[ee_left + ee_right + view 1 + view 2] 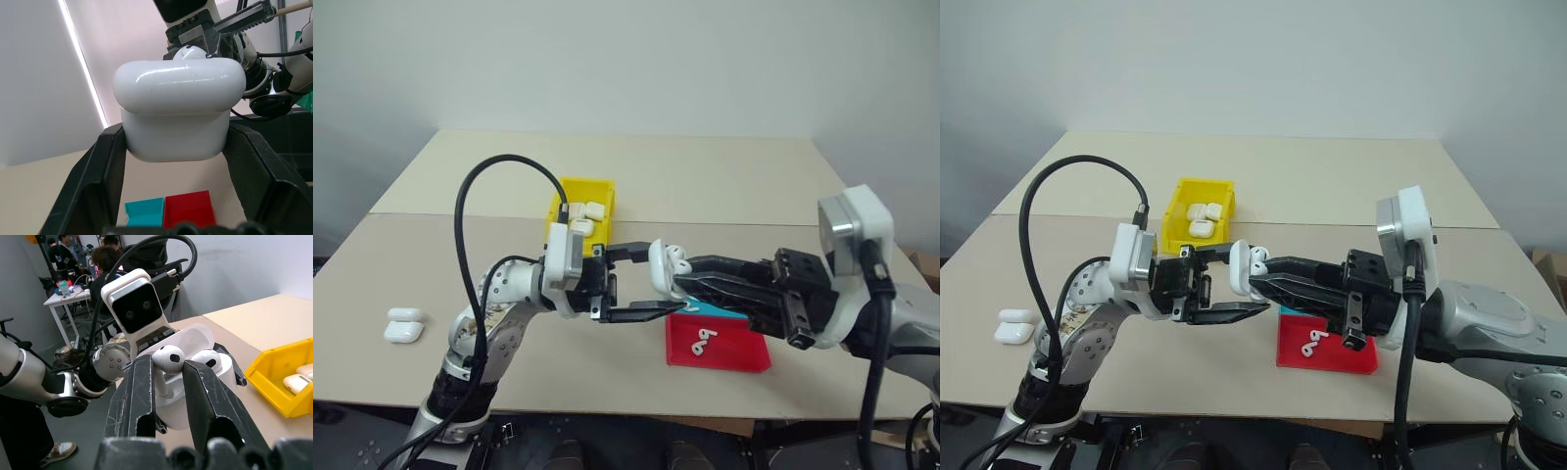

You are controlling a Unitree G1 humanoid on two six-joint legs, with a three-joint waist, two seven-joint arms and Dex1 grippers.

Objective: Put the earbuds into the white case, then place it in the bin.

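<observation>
Beige worktop (705, 176) underneath. Yellow bin (560, 201) at the back with shut cases inside, ready for one more. Red tray (734, 354) near the front, keeping loose buds from rolling off. Left tool (1242, 279) squeezed tight on the white case (658, 264), up in the air, lid flipped open toward the other arm. Right tool (167, 363) pinching one earbud (170, 355), stem aimed down at the empty hole. Second earbud (208, 358) already tucked in beside it.
</observation>
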